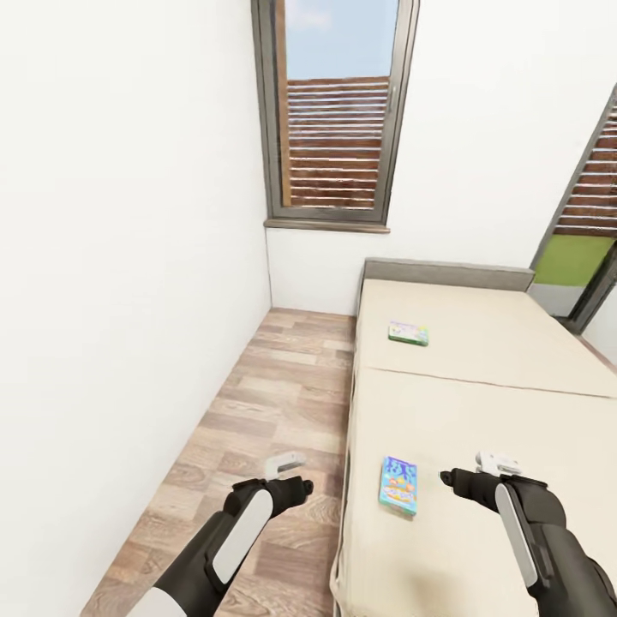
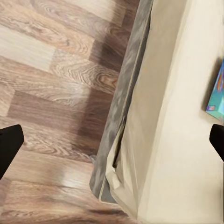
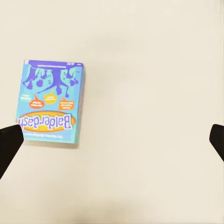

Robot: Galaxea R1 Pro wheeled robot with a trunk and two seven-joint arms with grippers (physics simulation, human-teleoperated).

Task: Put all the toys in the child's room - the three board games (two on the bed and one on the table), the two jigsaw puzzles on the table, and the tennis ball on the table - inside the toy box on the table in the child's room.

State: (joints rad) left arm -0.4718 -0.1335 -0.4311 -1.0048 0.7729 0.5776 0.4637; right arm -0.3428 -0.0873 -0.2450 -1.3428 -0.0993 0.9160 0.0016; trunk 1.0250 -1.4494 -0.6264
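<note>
right gripper (image 3: 112,140) hangs spread over the bed (image 1: 480,360), beside the blue board game (image 3: 50,100), ready to take it; left gripper (image 2: 112,140) is spread too.

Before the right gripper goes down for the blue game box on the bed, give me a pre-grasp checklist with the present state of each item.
1. Right gripper open and empty: ok, fingers spread wide in the right wrist view.
2. Blue game box lying flat on the bed: ok.
3. Box centred between the right gripper's fingers: not ok, it sits off toward one finger.
4. Nothing lying on or against the box: ok.
5. Left gripper out of the way: ok, over the floor beside the bed.
6. Second game box ready: ok, farther up the bed.
</note>
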